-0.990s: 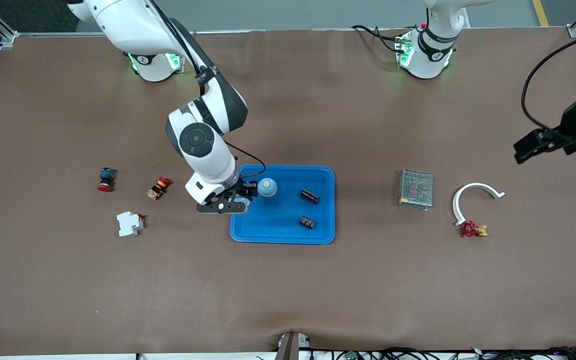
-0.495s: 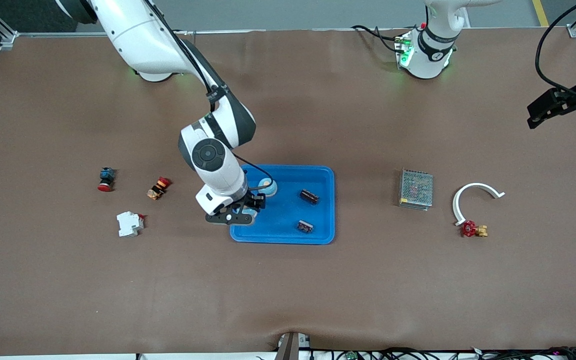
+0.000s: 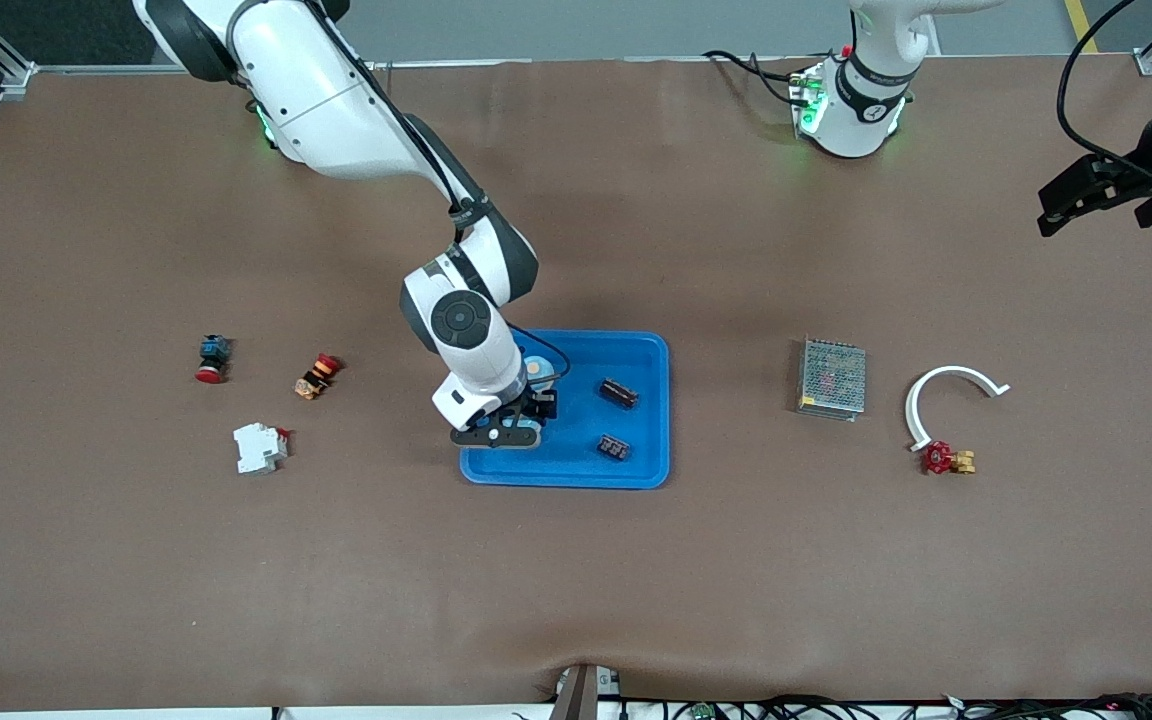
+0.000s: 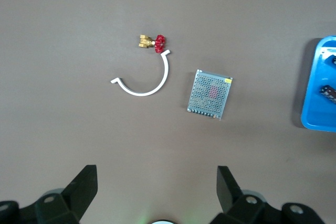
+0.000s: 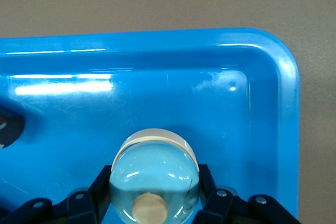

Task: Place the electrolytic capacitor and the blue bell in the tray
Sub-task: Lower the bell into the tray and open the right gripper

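Blue bell [image 5: 155, 161] is pinched between the fingers of the right pincer [image 5: 155, 190], low over the tray [image 3: 651, 470] and close to its farther corner toward the right arm's end of the table; whether its base already rests on the tray floor cannot be told. Over the last second the right arm's wrist has been swung from the tray's rim to a place over its inside, while the bell has been lowered toward the tray, so the carry appears finished and only the release is judged to be left. The left pincer [image 4: 157, 192], its fingers spread wide and holding nothing, has been drawn back over bare table at the left arm's end, where that arm waits. One bell is counted, and two dark capacitors [image 3: 619, 393] [image 3: 614, 446] already lie in the tray, the second nearer to the front camera. One grey mesh box [image 3: 832, 378], one white curved piece [image 3: 956, 371] and one red valve [image 3: 946, 459] lie toward the left arm's end. Toward the right arm's end, two push buttons [image 3: 211, 358] [image 3: 318, 375] and one white breaker [image 3: 259, 447] are seen.
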You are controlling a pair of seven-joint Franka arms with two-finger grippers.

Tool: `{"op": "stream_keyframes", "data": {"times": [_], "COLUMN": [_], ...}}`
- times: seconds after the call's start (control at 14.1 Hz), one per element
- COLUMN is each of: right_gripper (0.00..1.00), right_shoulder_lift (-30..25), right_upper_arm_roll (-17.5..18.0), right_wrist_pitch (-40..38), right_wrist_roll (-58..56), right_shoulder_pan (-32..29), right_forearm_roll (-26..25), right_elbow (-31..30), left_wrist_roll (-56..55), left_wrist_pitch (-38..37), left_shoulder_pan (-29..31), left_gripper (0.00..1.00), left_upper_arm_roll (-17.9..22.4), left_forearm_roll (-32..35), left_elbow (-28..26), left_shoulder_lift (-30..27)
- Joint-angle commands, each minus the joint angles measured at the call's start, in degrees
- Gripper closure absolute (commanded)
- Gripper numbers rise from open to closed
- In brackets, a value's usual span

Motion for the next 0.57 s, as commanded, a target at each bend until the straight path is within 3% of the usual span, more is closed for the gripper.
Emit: {"op": "stream_keyframes", "data": {"times": [0.0,0.49], "right_gripper": [0.58,0.55], "right_shoulder_lift": [0.46,2.39], "right_upper_arm_roll": [-0.57,-0.57], "right_wrist_pitch": [-0.77,-0.60], "right_wrist_roll": [0.38,0.03], "right_shoulder_pan": [0.63,1.51], "right_forearm_roll": [0.30,-0.06], "right_elbow": [1.64,1.64], "left_wrist_roll": [1.46,1.55], "left_wrist_pitch": [0.32,0.76], "left_shoulder_pan": [0.05,-0.39], "left_gripper": [0.00,0.00], "left_upper_arm_roll": [0.03,-0.93], "left_forearm_roll": [-1.38,-1.64], "left_elbow": [-1.91,-1.65], "left_shoulder_lift": [-1.74,-0.77]}}
